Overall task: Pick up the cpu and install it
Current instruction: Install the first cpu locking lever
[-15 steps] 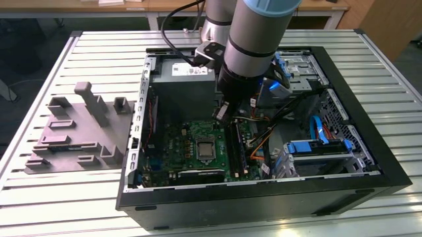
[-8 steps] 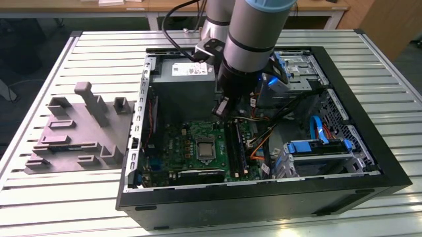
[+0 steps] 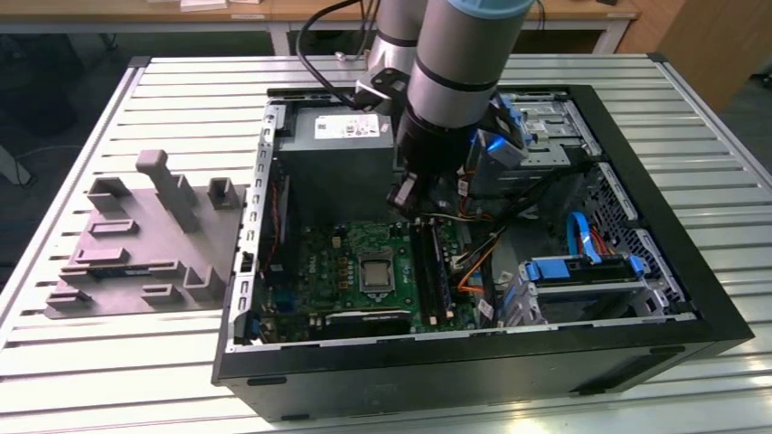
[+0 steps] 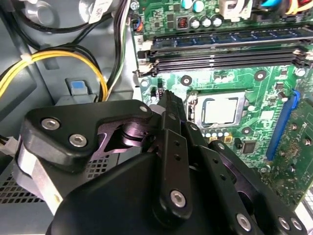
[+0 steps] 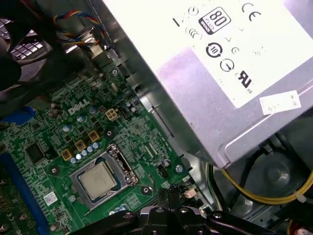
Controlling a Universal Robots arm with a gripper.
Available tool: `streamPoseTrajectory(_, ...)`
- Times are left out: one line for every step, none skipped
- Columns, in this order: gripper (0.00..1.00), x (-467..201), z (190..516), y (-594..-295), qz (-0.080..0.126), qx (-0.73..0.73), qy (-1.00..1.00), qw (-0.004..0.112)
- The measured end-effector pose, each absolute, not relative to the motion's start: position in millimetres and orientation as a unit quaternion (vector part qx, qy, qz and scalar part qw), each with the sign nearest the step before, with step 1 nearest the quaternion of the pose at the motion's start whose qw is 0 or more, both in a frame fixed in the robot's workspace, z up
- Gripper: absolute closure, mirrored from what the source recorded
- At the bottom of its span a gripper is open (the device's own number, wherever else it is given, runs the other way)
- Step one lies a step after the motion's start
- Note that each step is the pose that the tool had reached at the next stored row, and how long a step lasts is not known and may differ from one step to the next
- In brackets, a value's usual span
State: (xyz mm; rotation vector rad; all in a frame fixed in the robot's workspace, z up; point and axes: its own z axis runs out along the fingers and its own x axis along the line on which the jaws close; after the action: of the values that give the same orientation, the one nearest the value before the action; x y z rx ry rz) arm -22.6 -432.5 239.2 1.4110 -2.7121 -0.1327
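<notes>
The cpu (image 5: 98,179), a small square chip with a pale silvery top, lies flat inside its socket on the green motherboard (image 3: 324,262). I also see the cpu (image 4: 219,110) in the second wrist view and, as a small pale square, the cpu (image 3: 376,271) in the exterior view. My gripper (image 3: 406,199) hangs inside the open computer case, above the board and beside the power supply, a short way off the socket. In both wrist views the gripper (image 4: 167,98) (image 5: 171,194) shows its fingertips pressed together with nothing between them.
The grey power supply (image 5: 205,73) stands close beside the gripper, with yellow and black cables (image 4: 73,56) running by it. Memory slots (image 4: 225,54) run along one side of the socket. A grey drive cage (image 3: 579,271) with blue clips takes up part of the case's right side. A grey moulded tray (image 3: 133,244) sits outside the case.
</notes>
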Motion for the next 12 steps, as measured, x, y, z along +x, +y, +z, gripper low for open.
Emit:
streamPoseTrajectory(0.89, -23.0, 238.8, -431.2, -0.043, 0.462, -0.885, 0.041)
streamPoseTrajectory(0.89, -23.5, 238.4, -429.9, -0.043, 0.464, -0.884, 0.041)
streamPoseTrajectory(0.89, -24.2, 237.9, -429.0, -0.043, 0.465, -0.883, 0.041)
streamPoseTrajectory(0.89, -25.0, 237.5, -428.9, -0.043, 0.466, -0.883, 0.041)
streamPoseTrajectory(0.89, -25.7, 237.3, -428.9, -0.043, 0.468, -0.882, 0.041)
streamPoseTrajectory(0.89, -26.0, 237.2, -428.8, -0.043, 0.471, -0.88, 0.041)
streamPoseTrajectory(0.89, -26.1, 237.2, -428.9, -0.043, 0.476, -0.877, 0.041)
streamPoseTrajectory(0.89, -26.1, 237.0, -428.9, -0.042, 0.481, -0.875, 0.042)
streamPoseTrajectory(0.89, -26.2, 236.9, -429.0, -0.042, 0.486, -0.872, 0.042)
streamPoseTrajectory(0.89, -26.3, 236.8, -429.1, -0.042, 0.49, -0.87, 0.042)
streamPoseTrajectory(0.89, -26.4, 236.7, -429.3, -0.042, 0.494, -0.867, 0.042)
streamPoseTrajectory(0.89, -26.9, 236.7, -429.6, -0.042, 0.497, -0.866, 0.042)
